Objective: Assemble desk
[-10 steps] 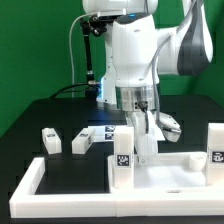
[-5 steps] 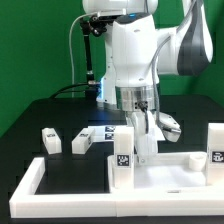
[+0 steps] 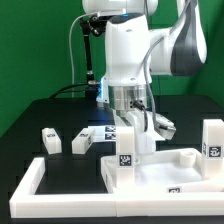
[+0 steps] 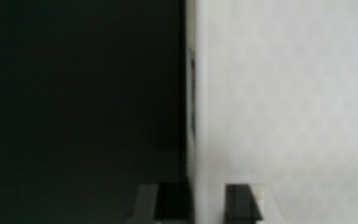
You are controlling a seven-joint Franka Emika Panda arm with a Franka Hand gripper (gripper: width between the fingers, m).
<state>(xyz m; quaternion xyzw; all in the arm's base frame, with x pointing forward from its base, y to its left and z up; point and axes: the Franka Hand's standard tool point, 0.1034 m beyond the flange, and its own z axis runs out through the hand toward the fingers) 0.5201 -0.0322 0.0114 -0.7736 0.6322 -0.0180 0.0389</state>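
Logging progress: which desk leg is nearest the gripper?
The upright leg on the tabletop, right beside the gripper; the other three sit farther to either side.

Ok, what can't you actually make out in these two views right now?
Wrist view: blurred white surface fills one half; which part it is, unclear.
Exterior view: whether the jaws hold anything, hidden among white parts.
Tabletop cut off by the exterior view's right edge.
Exterior view: leg tag too small to read.
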